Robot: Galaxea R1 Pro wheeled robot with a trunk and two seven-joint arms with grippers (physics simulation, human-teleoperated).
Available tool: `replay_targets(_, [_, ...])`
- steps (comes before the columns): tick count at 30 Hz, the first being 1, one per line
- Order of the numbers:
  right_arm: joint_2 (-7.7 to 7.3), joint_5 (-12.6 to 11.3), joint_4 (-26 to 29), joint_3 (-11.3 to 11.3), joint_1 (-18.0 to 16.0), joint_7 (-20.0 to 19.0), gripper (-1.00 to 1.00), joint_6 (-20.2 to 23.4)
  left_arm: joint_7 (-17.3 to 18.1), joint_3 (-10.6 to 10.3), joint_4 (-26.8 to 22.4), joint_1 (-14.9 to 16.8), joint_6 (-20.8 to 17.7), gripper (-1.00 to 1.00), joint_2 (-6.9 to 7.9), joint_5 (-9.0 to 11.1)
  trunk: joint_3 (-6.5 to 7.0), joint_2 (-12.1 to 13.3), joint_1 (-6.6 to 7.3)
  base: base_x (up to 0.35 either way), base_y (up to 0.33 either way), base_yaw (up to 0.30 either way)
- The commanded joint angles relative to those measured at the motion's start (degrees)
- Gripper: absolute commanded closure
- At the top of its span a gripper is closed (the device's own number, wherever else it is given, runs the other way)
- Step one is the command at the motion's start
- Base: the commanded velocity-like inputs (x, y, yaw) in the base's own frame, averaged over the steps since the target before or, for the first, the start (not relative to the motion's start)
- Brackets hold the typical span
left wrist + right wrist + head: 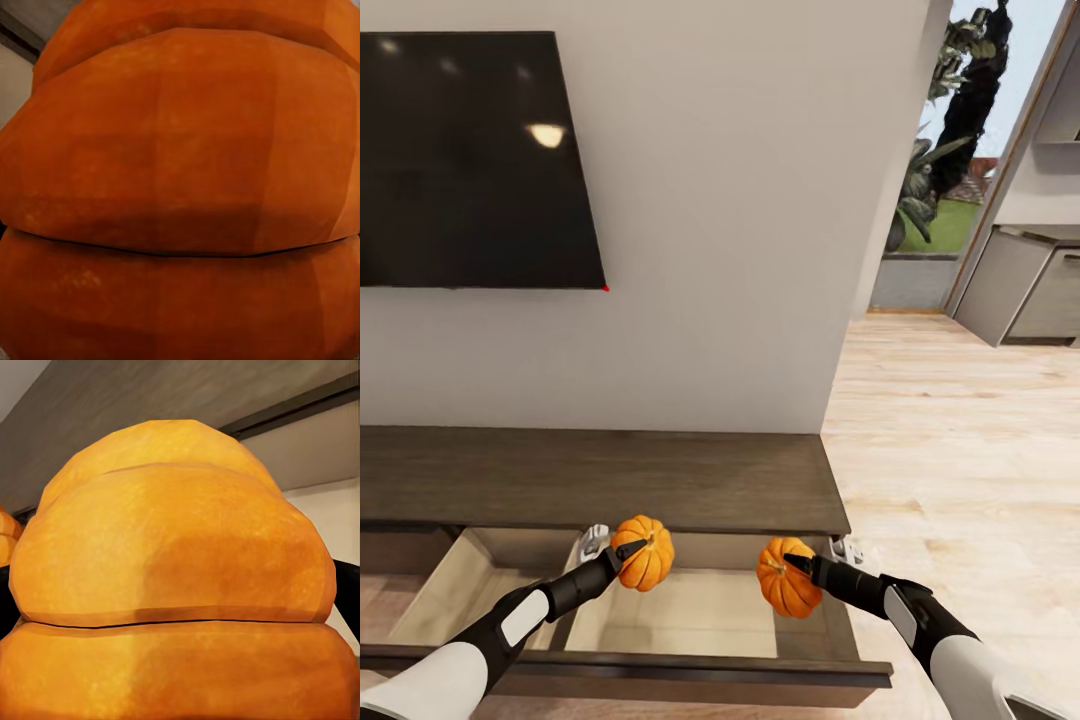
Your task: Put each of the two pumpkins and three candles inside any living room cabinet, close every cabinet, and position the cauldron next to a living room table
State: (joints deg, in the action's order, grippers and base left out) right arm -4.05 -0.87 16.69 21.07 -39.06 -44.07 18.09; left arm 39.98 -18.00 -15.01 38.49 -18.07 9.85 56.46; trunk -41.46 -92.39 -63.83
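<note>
Our left hand (628, 549) is clamped on one pumpkin (644, 552), holding it in the air over the open drawer (690, 610) of the long dark brown cabinet (600, 480). Our right hand (800, 566) grips the second pumpkin (785, 578) the same way, over the right part of the same drawer, the two pumpkins near each other but apart. In our left wrist view the orange ribs of the held pumpkin (180, 187) sit right against the camera; in our right wrist view the other pumpkin (172, 585) does likewise, with the cabinet's dark top edge (187, 397) behind it. We see pale wood inside the drawer. Above the cabinet a black television (470, 160) hangs on the white wall (740, 200), and light wood floor (960, 450) runs off to our right.
</note>
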Motion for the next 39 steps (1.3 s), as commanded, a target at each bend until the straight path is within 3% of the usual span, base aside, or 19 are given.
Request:
replay_targets(1, [0.0,-0.08,0.01,0.04,0.01,0.03,1.0,-0.02,0.01,0.05,-0.02,0.01,-0.03,1.0,0.03,0.07,-0.18,-0.42,-0.23,0.0,0.0,0.0])
replay_targets(21, [0.0,0.07,0.13,0.02,-0.04,1.8,1.0,-0.35,-0.08,-0.11,-0.19,0.01,-0.03,1.0,0.43,-0.03,-3.77,-8.44,-4.62,0.0,0.0,0.0])
replay_targets(26, [0.1,2.28,0.15,-0.48,0.02,1.83,1.0,-2.29,-0.08,-0.11,-0.19,0.01,-0.03,1.0,0.48,-0.03,-4.67,-10.44,-5.72,0.0,0.0,0.0])
replay_targets(39, [0.25,2.63,0.03,-0.77,-0.04,1.89,1.0,-3.94,-0.08,-0.04,-0.19,0.01,-0.03,1.0,0.61,-0.1,-7.0,-15.66,-8.57,0.0,0.0,0.0])
